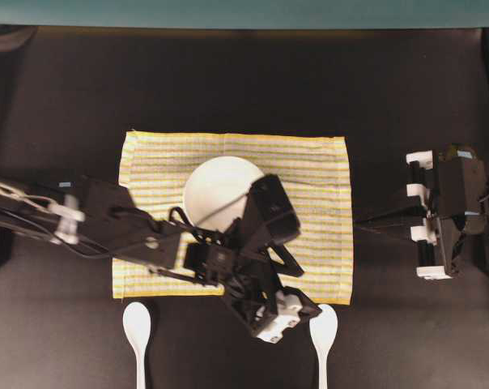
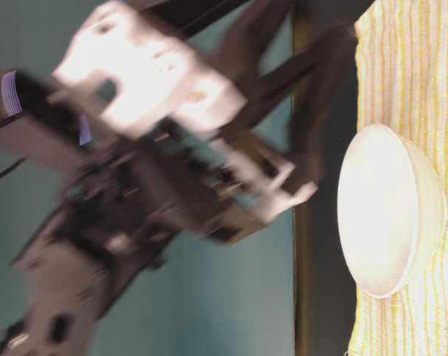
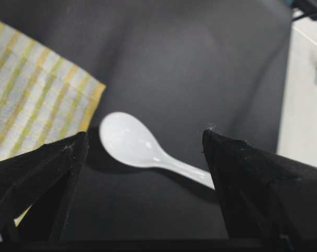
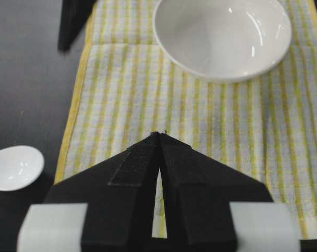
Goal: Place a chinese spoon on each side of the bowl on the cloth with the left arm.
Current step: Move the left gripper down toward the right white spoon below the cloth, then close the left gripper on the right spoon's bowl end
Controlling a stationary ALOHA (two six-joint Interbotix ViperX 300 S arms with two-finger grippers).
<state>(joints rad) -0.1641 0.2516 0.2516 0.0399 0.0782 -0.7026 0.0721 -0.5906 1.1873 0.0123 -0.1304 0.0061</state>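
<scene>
White spoons [image 1: 137, 324] lengthwise, handles toward near edge

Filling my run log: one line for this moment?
left gripper: open, above white ceramic spoon | right gripper: shut | both spoons off striped cloth

The white bowl [image 2: 391, 211] stands on the striped yellow-and-white cloth [image 2: 413, 67], its rim well inside the cloth's edge. Above the counter [image 2: 324, 245] beside the cloth hangs the left arm [image 2: 135, 185], badly blurred, black with white parts, against a teal backdrop [image 2: 231, 304]. Its hand is too smeared to read.
</scene>
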